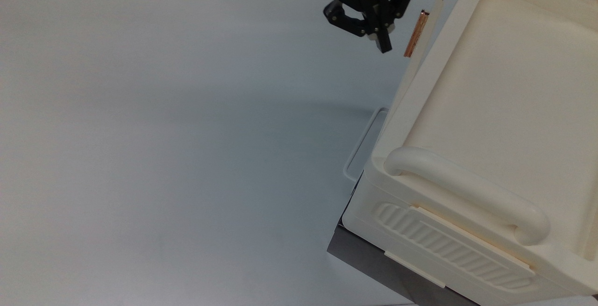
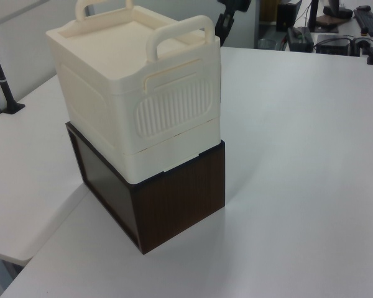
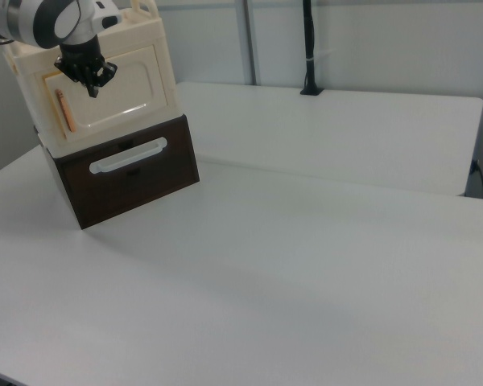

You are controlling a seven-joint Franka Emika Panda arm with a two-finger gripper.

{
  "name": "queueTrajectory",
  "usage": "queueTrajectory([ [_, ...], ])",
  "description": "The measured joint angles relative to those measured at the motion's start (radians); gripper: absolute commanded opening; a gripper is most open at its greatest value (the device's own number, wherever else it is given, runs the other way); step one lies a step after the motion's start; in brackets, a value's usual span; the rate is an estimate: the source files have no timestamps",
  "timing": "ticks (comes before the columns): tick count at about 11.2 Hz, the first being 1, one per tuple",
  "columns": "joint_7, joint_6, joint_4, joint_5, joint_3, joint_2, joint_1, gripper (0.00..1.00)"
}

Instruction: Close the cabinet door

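Door closure looked all but finished. The cabinet door (image 3: 105,88) lay nearly flush against the front of the cream cabinet (image 2: 133,93), which sat on a dark brown drawer unit (image 3: 125,181) at the edge of the white worktop (image 1: 163,133). In the top view the door showed edge-on as a thin strip along the cabinet's left side, its copper-orange handle (image 1: 410,33) at the far end, and a narrow wedge may have remained at that end. The hand (image 1: 380,39) hovered just to the top view's left of the handle, apart from it, its fingers drawn close together with nothing between them. In the right view it hung in front of the door's upper part, beside the handle. To finish well, my judgement was that a gentle push with the fingertips on the panel near the handle end, straight toward the cabinet face, would seat it; pushing too hard risked shifting the cabinet on the drawer unit beneath.
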Motion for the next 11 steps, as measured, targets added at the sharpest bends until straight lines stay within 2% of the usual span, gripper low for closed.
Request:
queueTrajectory([
  [5, 0.0, 0.105, -0.001, 0.0, 0.001, 0.036, 0.057, 0.0],
  [11, 0.0, 0.106, -0.006, 0.0, -0.005, 0.037, 0.039, 0.0],
])
